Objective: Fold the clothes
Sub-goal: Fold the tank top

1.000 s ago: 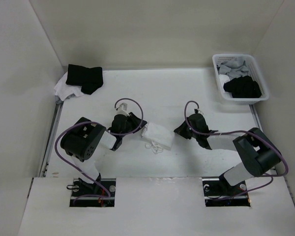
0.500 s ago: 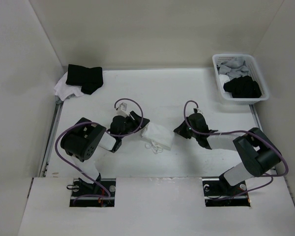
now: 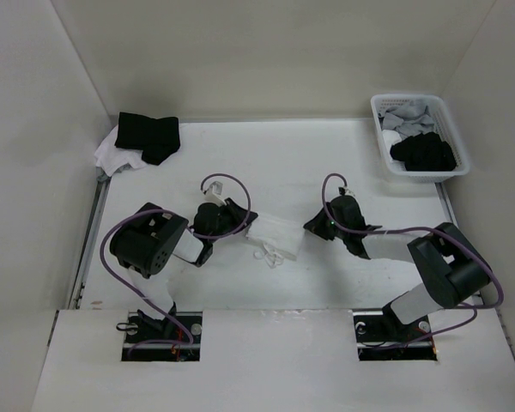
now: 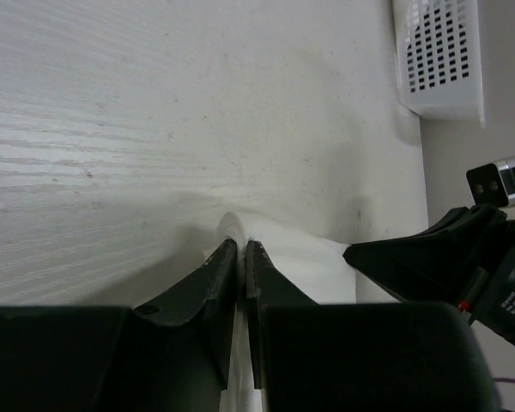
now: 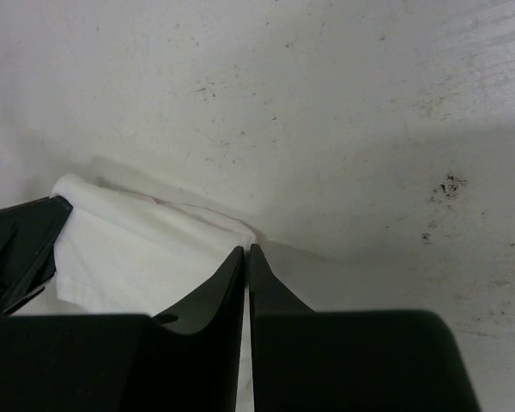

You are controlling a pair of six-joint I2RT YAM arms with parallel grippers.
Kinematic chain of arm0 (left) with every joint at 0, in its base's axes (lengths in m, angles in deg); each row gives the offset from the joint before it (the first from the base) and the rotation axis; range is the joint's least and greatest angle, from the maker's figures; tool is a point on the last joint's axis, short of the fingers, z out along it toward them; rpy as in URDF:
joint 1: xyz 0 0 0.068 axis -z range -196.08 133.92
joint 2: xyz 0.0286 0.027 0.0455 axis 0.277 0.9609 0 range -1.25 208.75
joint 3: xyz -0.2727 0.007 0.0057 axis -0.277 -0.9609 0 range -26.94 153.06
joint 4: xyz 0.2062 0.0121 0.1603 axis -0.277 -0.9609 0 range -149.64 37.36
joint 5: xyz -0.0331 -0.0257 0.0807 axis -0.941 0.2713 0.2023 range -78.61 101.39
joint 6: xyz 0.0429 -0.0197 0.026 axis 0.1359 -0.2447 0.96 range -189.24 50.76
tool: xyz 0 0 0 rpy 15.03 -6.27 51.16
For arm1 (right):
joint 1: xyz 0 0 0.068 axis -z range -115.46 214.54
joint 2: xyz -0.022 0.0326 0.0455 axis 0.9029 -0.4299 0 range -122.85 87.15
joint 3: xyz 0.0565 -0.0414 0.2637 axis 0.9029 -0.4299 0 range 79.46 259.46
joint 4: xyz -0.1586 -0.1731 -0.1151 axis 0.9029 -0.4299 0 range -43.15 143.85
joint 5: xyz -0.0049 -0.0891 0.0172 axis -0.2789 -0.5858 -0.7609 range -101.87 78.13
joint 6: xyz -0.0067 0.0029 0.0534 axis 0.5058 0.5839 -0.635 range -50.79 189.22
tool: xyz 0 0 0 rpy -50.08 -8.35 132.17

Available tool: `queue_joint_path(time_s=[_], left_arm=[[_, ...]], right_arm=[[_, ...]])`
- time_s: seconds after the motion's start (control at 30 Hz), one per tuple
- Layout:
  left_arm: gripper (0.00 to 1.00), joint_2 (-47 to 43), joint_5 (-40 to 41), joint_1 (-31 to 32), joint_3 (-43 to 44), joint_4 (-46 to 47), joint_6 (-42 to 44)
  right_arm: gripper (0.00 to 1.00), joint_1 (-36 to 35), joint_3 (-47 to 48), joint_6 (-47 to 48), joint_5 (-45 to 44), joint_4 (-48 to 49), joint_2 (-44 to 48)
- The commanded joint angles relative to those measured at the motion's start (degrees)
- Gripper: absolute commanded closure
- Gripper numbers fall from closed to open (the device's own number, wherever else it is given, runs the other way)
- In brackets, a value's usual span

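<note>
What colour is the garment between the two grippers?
Plain white garment, clearest in the top external view.

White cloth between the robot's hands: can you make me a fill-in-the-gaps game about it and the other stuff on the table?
1. The white garment lies ____ the left gripper and the right gripper.
2. Both grippers' jaws are ____ on its edges.
3. The basket stands in the far ____ corner of the table.
4. The cloth bundle in the far left corner is ____ in colour.

Missing words: between; shut; right; black.
</note>
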Motion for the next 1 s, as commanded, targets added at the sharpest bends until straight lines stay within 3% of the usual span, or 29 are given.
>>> queue_joint_path(time_s=[0.0,0.13,0.23,0.37,0.43,0.6,0.7,0.83,0.87,0.9,0.97], left_arm=[[0.94,-0.76,3.62,-1.49,-1.74,4.07,-1.41],[0.92,-0.50,3.98,-1.85,-2.98,4.86,-1.95],[0.79,-0.50,3.01,-1.14,-2.72,5.56,-2.30],[0.62,-2.68,2.39,-0.79,-3.41,6.27,-2.74],[0.60,-4.35,2.39,-1.31,-4.56,6.01,-2.65],[0.57,-13.22,4.67,-3.77,-9.21,2.94,-1.60],[0.56,-22.70,8.09,-4.13,-10.19,-4.60,-0.20],[0.51,-38.34,15.55,-0.98,-6.69,-22.95,5.85],[0.49,-41.34,17.67,0.25,-5.02,-28.13,8.14],[0.47,-43.28,19.69,1.57,-3.17,-32.80,10.34],[0.45,-44.61,22.51,3.68,0.95,-42.20,14.12]], right_arm=[[0.94,1.27,1.62,1.17,-0.44,1.94,-0.03],[0.94,2.06,1.35,1.17,-0.79,1.85,0.41],[0.91,1.71,2.05,1.34,-0.09,1.68,0.23],[0.73,1.71,2.15,1.17,-0.70,1.06,2.07],[0.61,1.62,1.71,1.17,-0.88,0.19,4.35],[0.46,0.74,0.57,1.95,-3.77,-5.08,14.79],[0.37,-0.31,0.39,3.88,-8.16,-9.56,23.06],[0.24,-1.54,-0.22,7.57,-15.63,-13.79,33.26],[0.15,-1.63,-0.75,8.63,-17.30,-13.88,35.28],[0.00,-1.72,-1.45,9.59,-18.53,-13.62,36.69],[0.00,-1.72,-2.59,11.62,-20.64,-13.35,38.72]])
